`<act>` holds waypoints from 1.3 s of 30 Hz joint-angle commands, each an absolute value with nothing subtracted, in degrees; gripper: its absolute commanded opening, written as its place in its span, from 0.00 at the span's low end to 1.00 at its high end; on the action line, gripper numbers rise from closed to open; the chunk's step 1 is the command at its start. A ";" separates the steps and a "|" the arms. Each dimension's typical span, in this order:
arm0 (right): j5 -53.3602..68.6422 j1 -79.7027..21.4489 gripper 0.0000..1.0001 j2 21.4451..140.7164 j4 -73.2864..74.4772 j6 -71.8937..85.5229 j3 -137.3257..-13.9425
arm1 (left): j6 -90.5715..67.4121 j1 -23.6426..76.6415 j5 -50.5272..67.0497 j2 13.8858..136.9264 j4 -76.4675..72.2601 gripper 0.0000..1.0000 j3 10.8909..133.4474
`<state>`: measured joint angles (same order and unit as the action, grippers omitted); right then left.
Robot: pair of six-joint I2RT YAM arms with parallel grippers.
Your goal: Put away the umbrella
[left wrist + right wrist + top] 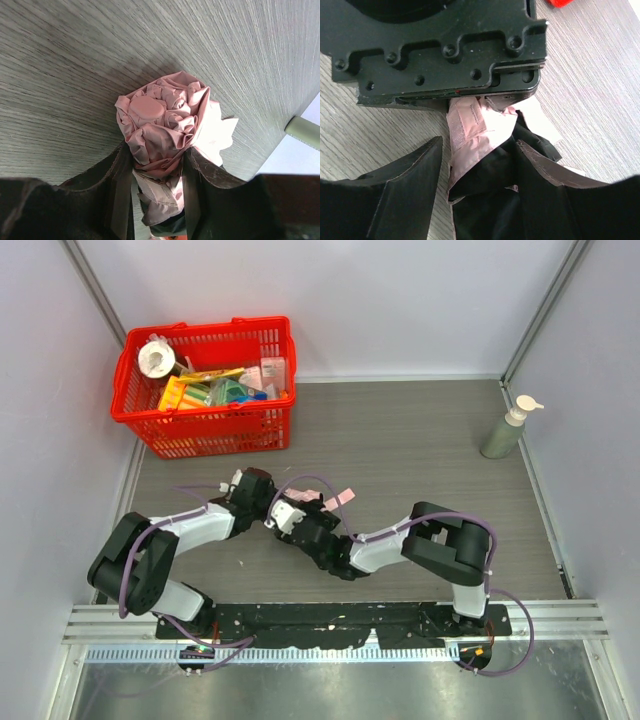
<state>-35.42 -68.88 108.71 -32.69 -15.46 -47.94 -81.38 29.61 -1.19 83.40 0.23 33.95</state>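
Note:
The pale pink umbrella (pixel 338 501) lies folded on the grey table between my two grippers, with a strap end poking out to the right. My left gripper (pixel 266 502) is shut on it. In the left wrist view the bunched pink canopy end (pixel 160 117) sticks out past my gripper (pixel 157 167). My right gripper (pixel 306 524) faces the left one, and its jaws stand apart around the fabric. In the right wrist view a pink Velcro strap (pixel 470 125) and the black lining (pixel 495 200) lie between my fingers (pixel 480 165). A strip of table shows beside the left finger (pixel 415 175).
A red plastic basket (pixel 205 425) full of small items stands at the back left. A green pump bottle (pixel 505 430) stands at the right wall and shows in the left wrist view (pixel 302 132). The left gripper's black body (pixel 445 45) fills the top of the right wrist view.

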 commanded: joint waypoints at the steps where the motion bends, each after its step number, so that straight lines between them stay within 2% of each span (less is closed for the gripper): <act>1: -40.41 -65.66 0.64 113.80 -20.93 -10.90 -46.92 | -78.75 29.62 -0.97 85.17 17.58 0.00 31.29; 4: -47.09 -64.78 0.60 116.71 -20.48 -10.99 -48.43 | -78.75 29.62 -0.53 85.08 17.84 0.00 31.20; 8: -49.57 -64.42 0.54 119.00 -19.08 -10.37 -49.57 | -78.66 29.62 -0.44 85.25 18.37 0.00 31.46; 9: -49.14 -64.16 0.44 119.35 -18.72 -9.94 -49.66 | -78.58 29.62 -0.27 85.25 18.28 0.00 31.55; 11: -48.52 -64.07 0.30 119.88 -18.20 -9.41 -49.66 | -78.57 29.62 -0.26 85.43 18.19 0.00 31.99; 16: -45.01 -62.76 0.01 119.71 -16.53 -6.42 -49.75 | -79.28 29.62 -0.26 83.15 17.14 0.00 31.82; 24: -31.49 -60.39 0.01 116.55 -17.22 -3.70 -46.24 | -77.26 28.74 -1.23 77.88 13.90 0.02 32.00; 28: -25.42 -59.59 0.01 114.96 -17.93 -2.29 -44.48 | -77.61 26.38 1.48 74.10 5.39 0.44 27.87; 29: -24.70 -59.68 0.01 114.53 -18.02 -1.85 -44.30 | -77.69 26.02 1.93 72.79 2.40 0.52 26.99; 32: -20.85 -59.50 0.01 114.00 -18.72 -1.76 -43.42 | -76.21 24.53 2.11 69.79 0.35 0.64 25.49; 34: -18.39 -59.06 0.01 113.12 -18.63 -1.06 -43.16 | -74.10 23.30 2.81 67.95 0.35 0.87 25.49; 35: -17.15 -58.37 0.01 112.94 -18.89 -0.18 -42.89 | -72.79 22.68 3.60 67.16 0.35 0.94 25.40; 36: -13.92 -57.84 0.01 112.33 -19.16 -0.09 -42.28 | -71.90 22.07 4.30 65.84 -1.65 1.00 25.14; 39: -8.18 -55.73 0.01 111.27 -19.60 2.37 -41.31 | -70.75 20.92 6.67 63.55 -4.12 1.00 24.00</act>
<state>-20.45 -58.39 108.31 -34.57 -3.73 -46.17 -74.94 22.48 3.25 66.67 0.40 25.19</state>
